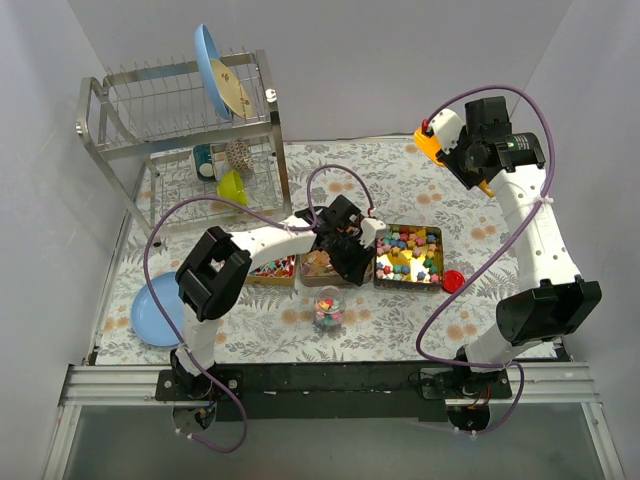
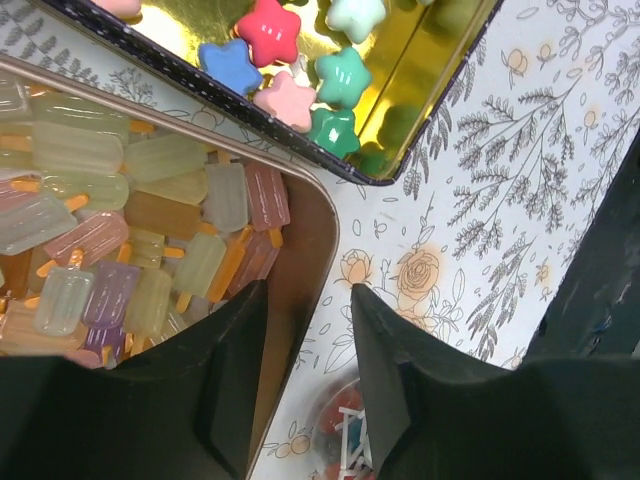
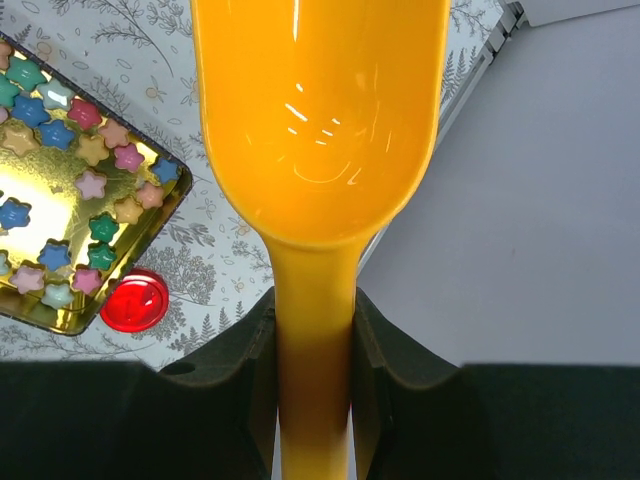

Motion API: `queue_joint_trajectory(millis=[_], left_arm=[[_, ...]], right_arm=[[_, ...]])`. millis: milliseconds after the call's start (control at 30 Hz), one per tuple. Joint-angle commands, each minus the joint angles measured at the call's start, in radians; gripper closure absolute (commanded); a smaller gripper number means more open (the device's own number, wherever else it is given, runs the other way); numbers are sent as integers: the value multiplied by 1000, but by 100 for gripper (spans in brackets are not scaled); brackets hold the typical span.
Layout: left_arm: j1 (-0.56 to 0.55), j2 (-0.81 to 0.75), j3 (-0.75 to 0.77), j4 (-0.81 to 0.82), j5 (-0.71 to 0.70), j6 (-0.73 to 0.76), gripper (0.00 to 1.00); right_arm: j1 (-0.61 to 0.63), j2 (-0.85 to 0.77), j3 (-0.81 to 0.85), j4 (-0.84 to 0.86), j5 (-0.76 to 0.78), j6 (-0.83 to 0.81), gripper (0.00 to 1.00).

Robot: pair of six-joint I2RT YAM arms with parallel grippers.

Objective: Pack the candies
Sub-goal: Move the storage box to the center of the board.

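Star-shaped multicoloured candies [image 1: 408,255] lie in a gold tin [image 2: 440,90]. Pale flat candies [image 2: 100,230] with orange sticks fill a copper-coloured tin [image 2: 325,215] beside it. Red-blue-white pieces [image 1: 272,268] sit in a third tray on the left. In front stands a small clear jar [image 1: 329,312] with candies in it. My left gripper [image 2: 305,310] hovers open over the copper tin's corner, nothing between its fingers. My right gripper [image 3: 312,320] is raised at the far right, shut on the handle of an orange scoop [image 3: 320,120] whose bowl is empty.
A round red lid [image 1: 453,281] lies right of the gold tin. A metal dish rack [image 1: 180,130] with plates and cups stands at the back left. A blue plate [image 1: 155,310] rests at the near left edge.
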Motion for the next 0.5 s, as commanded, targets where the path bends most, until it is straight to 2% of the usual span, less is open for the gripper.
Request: queue_joint_trajectory(millis=[0, 167, 233, 333, 467], left_arm=[[-1, -81, 67, 9, -62, -35, 59], [53, -192, 97, 13, -56, -74, 52], [93, -231, 68, 47, -28, -162, 50], [217, -292, 39, 94, 119, -335, 48], [367, -363, -84, 211, 344, -491, 47]], right_arm=[[-3, -15, 26, -9, -53, -22, 99], [1, -8, 24, -69, -170, -72, 99], [20, -27, 0, -74, -234, -108, 99], [75, -82, -93, -64, -260, -156, 99], [141, -185, -262, -16, -384, -231, 99]])
